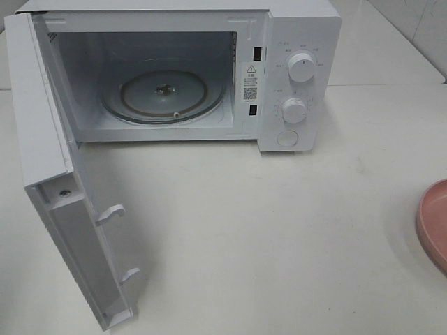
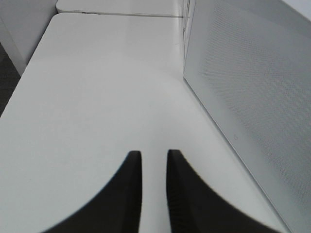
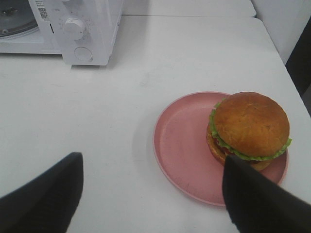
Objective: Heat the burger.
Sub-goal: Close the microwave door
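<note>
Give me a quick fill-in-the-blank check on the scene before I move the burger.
1. The microwave door stands ____.
2. The burger sits on a ____ plate.
3. The glass turntable inside the microwave is ____.
4. The right gripper, jaws wide apart, holds ____.

Missing words: open; pink; empty; nothing

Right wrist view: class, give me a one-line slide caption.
Open right gripper hovers before a burger on a pink plate, white microwave beyond.
</note>
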Robot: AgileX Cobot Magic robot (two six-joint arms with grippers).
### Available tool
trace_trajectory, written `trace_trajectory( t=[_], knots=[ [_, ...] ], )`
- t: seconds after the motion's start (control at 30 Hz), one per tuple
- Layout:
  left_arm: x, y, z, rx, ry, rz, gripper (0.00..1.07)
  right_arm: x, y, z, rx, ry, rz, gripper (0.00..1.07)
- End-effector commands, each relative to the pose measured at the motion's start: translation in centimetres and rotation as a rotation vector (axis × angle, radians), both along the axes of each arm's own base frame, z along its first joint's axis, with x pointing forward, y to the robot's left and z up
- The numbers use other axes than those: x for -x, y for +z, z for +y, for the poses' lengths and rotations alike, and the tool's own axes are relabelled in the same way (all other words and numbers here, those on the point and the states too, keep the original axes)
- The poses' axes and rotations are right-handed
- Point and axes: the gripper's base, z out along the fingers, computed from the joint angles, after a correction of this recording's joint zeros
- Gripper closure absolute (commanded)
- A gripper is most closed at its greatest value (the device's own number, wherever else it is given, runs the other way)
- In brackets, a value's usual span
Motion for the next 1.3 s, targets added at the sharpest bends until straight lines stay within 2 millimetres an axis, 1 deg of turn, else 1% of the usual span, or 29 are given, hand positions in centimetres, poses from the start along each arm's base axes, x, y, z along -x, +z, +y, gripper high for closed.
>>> trace_trajectory(
  t=[0.03,0.07,0.1,0.13,0.17,0.2,0.23,0.27,0.3,0.33,0.37,0.4,0.47,0.5,0.63,0.73,0.77,0.83,0.9,0.93,0.97,1.03,1.1,1.2,1.27,1.3],
  knots=[
    [-1.2,-0.4,0.0,0.018,0.007,-0.018,1.07,0.4,-0.1,0.0,-0.001,-0.005,-0.025,0.31],
    [-2.2,-0.8,0.0,0.016,0.006,-0.039,1.07,0.4,-0.1,0.0,-0.001,-0.005,-0.025,0.31],
    [-2.7,-1.2,0.0,0.016,0.006,-0.048,1.07,0.4,-0.1,0.0,-0.001,-0.005,-0.025,0.31],
    [-2.7,-1.2,0.0,0.016,0.006,-0.048,1.07,0.4,-0.1,0.0,-0.001,-0.005,-0.025,0.31],
    [-3.5,-1.8,0.0,0.015,0.007,-0.074,1.07,0.4,-0.1,0.0,-0.001,-0.005,-0.025,0.31],
    [-3.5,-1.8,0.0,0.015,0.007,-0.074,1.07,0.4,-0.1,0.0,-0.001,-0.005,-0.025,0.31],
    [-4.4,-2.6,0.0,0.009,0.004,-0.112,1.07,0.4,-0.1,0.0,-0.001,-0.005,-0.025,0.31],
    [-4.7,-3.0,0.1,0.008,0.004,-0.124,1.07,0.4,-0.1,0.0,-0.001,-0.005,-0.025,0.31],
    [-4.7,-3.0,0.1,0.008,0.004,-0.124,1.07,0.4,-0.1,0.0,-0.001,-0.005,-0.025,0.31],
    [-5.4,-3.6,0.1,-0.010,-0.003,-0.184,1.07,0.4,-0.1,0.0,-0.001,-0.005,-0.025,0.31],
    [-5.4,-3.6,0.1,-0.010,-0.003,-0.184,1.07,0.4,-0.1,0.0,-0.001,-0.005,-0.025,0.31],
    [-6.0,-4.2,0.1,-0.031,-0.011,-0.244,1.07,0.4,-0.1,0.0,-0.001,-0.005,-0.025,0.31],
    [-6.2,-4.5,0.1,-0.037,-0.013,-0.269,1.07,0.4,-0.1,0.0,-0.001,-0.005,-0.025,0.31],
    [-6.7,-5.0,0.1,-0.050,-0.015,-0.316,1.07,0.4,-0.1,0.0,-0.001,-0.005,-0.025,0.31],
    [-7.5,-5.8,0.1,-0.053,-0.012,-0.402,1.07,0.4,-0.1,0.0,-0.001,-0.005,-0.025,0.31],
    [-7.9,-6.2,0.2,-0.049,-0.009,-0.414,1.07,0.4,-0.1,0.0,-0.001,-0.005,-0.025,0.31],
    [-8.5,-6.6,0.1,-0.035,-0.008,-0.403,1.07,0.4,-0.1,0.0,-0.001,-0.005,-0.025,0.31],
    [-8.7,-6.7,0.1,-0.023,-0.008,-0.406,1.07,0.4,-0.1,0.0,-0.001,-0.005,-0.025,0.31],
    [-9.5,-6.9,-0.1,0.005,-0.022,-0.425,1.07,0.4,-0.1,0.0,-0.001,-0.005,-0.025,0.31],
    [-9.5,-6.9,-0.1,0.005,-0.022,-0.425,1.07,0.4,-0.1,0.0,-0.001,-0.005,-0.025,0.31],
    [-10.0,-7.3,-0.3,0.011,-0.044,-0.416,1.07,0.4,-0.1,0.0,-0.001,-0.005,-0.025,0.31],
    [-10.2,-7.5,-0.4,0.016,-0.051,-0.411,1.07,0.4,-0.1,0.0,-0.001,-0.005,-0.025,0.31],
    [-11.2,-8.0,-0.8,0.024,-0.104,-0.382,1.07,0.4,-0.1,0.0,-0.001,-0.005,-0.025,0.31],
    [-11.4,-8.0,-1.0,0.022,-0.129,-0.380,1.07,0.4,-0.1,0.0,-0.001,-0.005,-0.025,0.31],
    [-12.1,-8.3,-1.9,0.040,-0.203,-0.367,1.07,0.4,-0.1,0.0,-0.001,-0.005,-0.025,0.31],
    [-12.1,-8.3,-1.9,0.040,-0.203,-0.367,1.07,0.4,-0.1,0.0,-0.001,-0.005,-0.025,0.31]
  ],
)
